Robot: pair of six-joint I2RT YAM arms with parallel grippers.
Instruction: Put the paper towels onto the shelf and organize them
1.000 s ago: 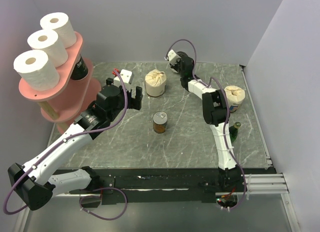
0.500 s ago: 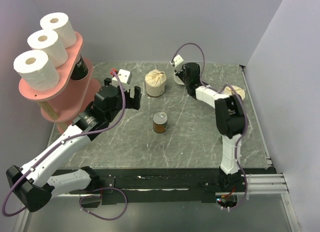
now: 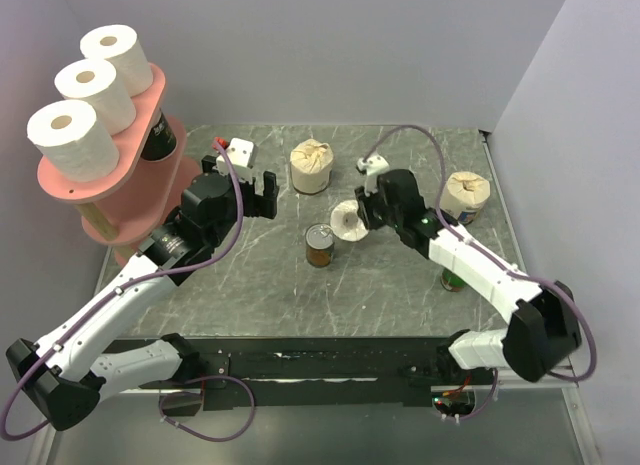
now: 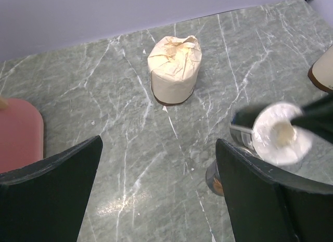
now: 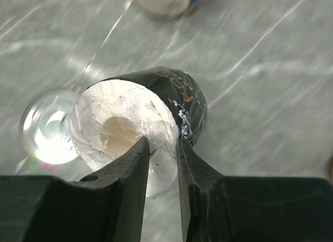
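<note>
The pink shelf (image 3: pixel 122 175) stands at the left with three white paper towels (image 3: pixel 88 89) on its top board and a black-wrapped one (image 3: pixel 158 137) a tier below. My right gripper (image 3: pixel 360 215) (image 5: pixel 164 148) is shut on a black-wrapped roll (image 3: pixel 349 222) (image 5: pixel 136 114), one finger in its core and one outside, held above mid-table. My left gripper (image 3: pixel 243 181) (image 4: pixel 158 143) hangs open and empty beside the shelf. Cream-wrapped rolls stand at the back centre (image 3: pixel 311 166) (image 4: pixel 174 69) and at the right (image 3: pixel 466 196).
A small brown tin can (image 3: pixel 320 246) stands mid-table, just left of and below the held roll. A green bottle (image 3: pixel 452 281) is mostly hidden under my right forearm. Walls close in at the back and right.
My right arm has swung from the back of the table forward to the middle, carrying the black-wrapped roll. The left gripper edged slightly upward.
</note>
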